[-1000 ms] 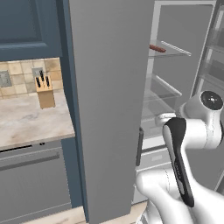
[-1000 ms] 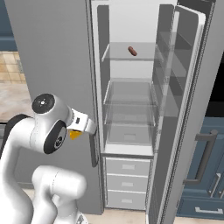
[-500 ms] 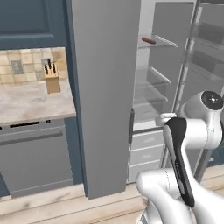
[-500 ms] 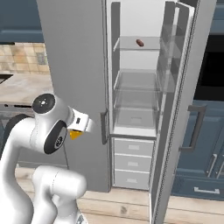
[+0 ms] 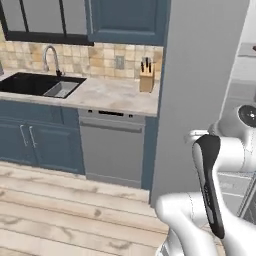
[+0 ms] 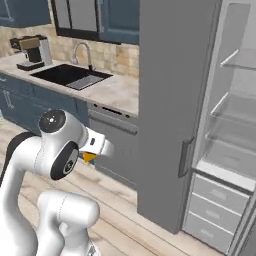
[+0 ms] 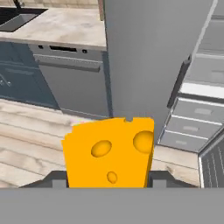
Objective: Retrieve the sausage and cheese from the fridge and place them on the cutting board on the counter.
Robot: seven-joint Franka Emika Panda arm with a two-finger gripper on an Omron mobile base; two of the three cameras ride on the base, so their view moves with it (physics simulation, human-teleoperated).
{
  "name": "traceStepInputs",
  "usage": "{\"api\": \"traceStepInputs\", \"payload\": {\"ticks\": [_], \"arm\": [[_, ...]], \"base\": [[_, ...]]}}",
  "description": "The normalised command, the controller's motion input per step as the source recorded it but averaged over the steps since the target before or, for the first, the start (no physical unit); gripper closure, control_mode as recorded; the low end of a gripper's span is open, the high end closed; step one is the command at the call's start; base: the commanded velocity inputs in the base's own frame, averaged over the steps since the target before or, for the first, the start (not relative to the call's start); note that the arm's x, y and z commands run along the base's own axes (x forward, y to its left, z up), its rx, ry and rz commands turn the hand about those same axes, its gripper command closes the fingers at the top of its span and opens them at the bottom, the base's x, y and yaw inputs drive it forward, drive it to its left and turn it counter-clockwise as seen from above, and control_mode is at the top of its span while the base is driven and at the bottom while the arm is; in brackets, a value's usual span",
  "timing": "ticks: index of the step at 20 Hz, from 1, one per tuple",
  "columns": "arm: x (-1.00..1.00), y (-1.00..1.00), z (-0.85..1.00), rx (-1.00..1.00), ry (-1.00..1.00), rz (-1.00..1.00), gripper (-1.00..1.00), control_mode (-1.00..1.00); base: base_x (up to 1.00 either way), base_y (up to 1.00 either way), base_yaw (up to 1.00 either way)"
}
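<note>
I have the cheese (image 7: 109, 153) clamped in the gripper (image 7: 107, 177), the yellow-orange wedge with its holes filling the lower middle of my hand view and peeking out as an orange sliver under the wrist in the right base view. Ahead of it stands the fridge (image 6: 175, 100), its door open on glass shelves and drawers. To the left runs the counter (image 5: 100, 95) with a black sink (image 5: 40, 85) and a knife block (image 5: 146, 80).
</note>
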Motion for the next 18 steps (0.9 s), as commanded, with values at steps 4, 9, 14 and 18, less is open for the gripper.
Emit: {"api": "traceStepInputs", "payload": {"ticks": [4,9,14,18], "arm": [[0.0,0.0,0.0,0.0,0.0,0.0,1.0,1.0],[0.0,0.0,0.0,0.0,0.0,0.0,1.0,1.0],[0.0,0.0,0.0,0.0,0.0,0.0,1.0,1.0],[0.0,0.0,0.0,0.0,0.0,0.0,1.0,1.0]], "base": [[-0.12,0.0,1.0],[-0.1,0.0,1.0],[-0.06,0.01,0.96],[-0.05,0.0,0.98]]}}
